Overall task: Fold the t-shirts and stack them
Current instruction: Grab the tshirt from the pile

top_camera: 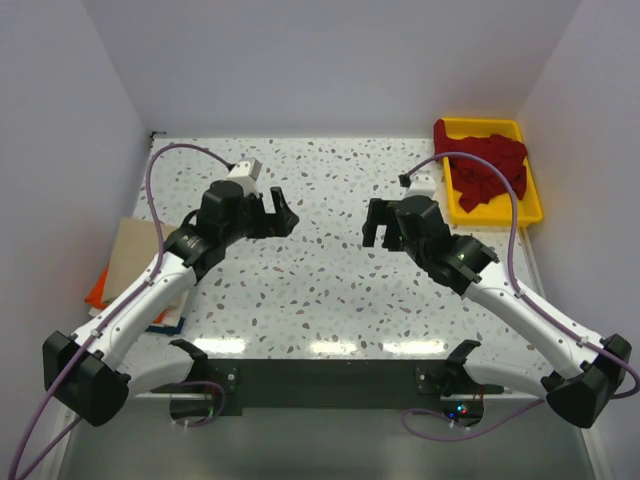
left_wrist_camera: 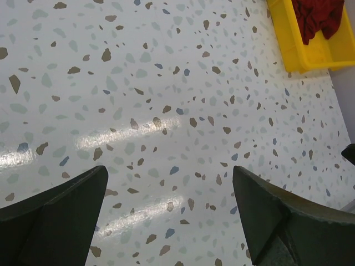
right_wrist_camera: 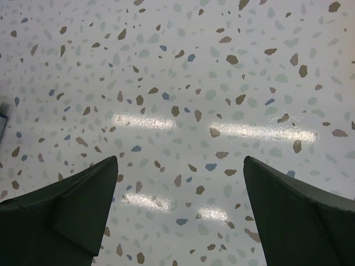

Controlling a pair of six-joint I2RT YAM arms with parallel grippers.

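Dark red crumpled cloth t-shirt waiting in yellow plastic tray; left gripper, right gripper gaping, empty, ready over speckled table.

Robot lab test cell, not a home: speckled white table boxed in by plain white walls on left, far and right; left arm and right arm bolted to black plate at near edge, purple cables trailing; yellow tray far right
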